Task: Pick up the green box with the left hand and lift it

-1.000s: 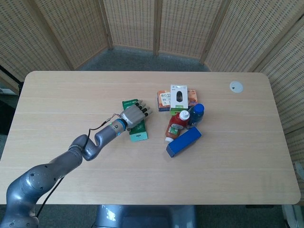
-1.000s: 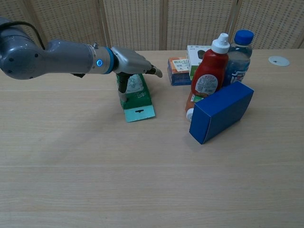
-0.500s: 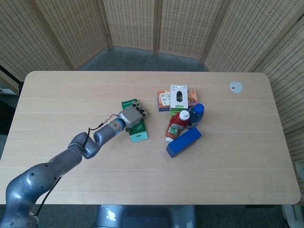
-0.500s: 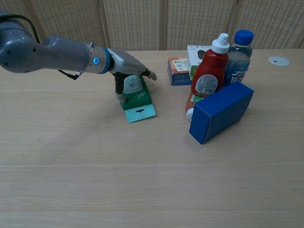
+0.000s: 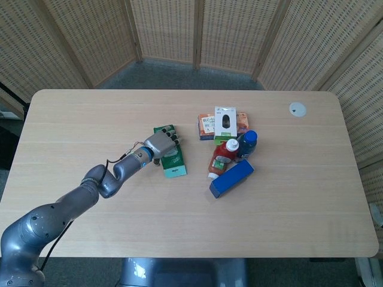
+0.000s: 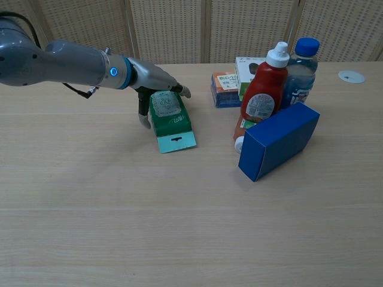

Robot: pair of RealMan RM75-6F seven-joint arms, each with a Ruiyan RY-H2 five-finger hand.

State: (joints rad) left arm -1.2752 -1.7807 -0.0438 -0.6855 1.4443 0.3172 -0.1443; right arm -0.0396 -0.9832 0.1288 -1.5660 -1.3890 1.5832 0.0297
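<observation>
The green box (image 6: 171,121) lies flat on the table (image 6: 179,227), its pale hang-tab end toward the front. My left hand (image 6: 151,82) sits over its far left corner. The thumb (image 6: 143,118) hangs down along the box's left side and the fingers (image 6: 181,91) reach across the far end. Nothing is clasped, and the box rests on the wood. From the head view the left hand (image 5: 159,144) covers the upper part of the green box (image 5: 174,162). The right hand appears in neither view.
To the right stands a cluster: an orange box (image 6: 224,82), a white mouse package (image 5: 225,121), a red ketchup bottle (image 6: 263,89), a blue-capped bottle (image 6: 300,69) and a blue box (image 6: 279,140). A white disc (image 6: 350,76) lies at the far right.
My left hand has slid back and to the left along the green box, uncovering most of its top. The box has stayed on the table.
</observation>
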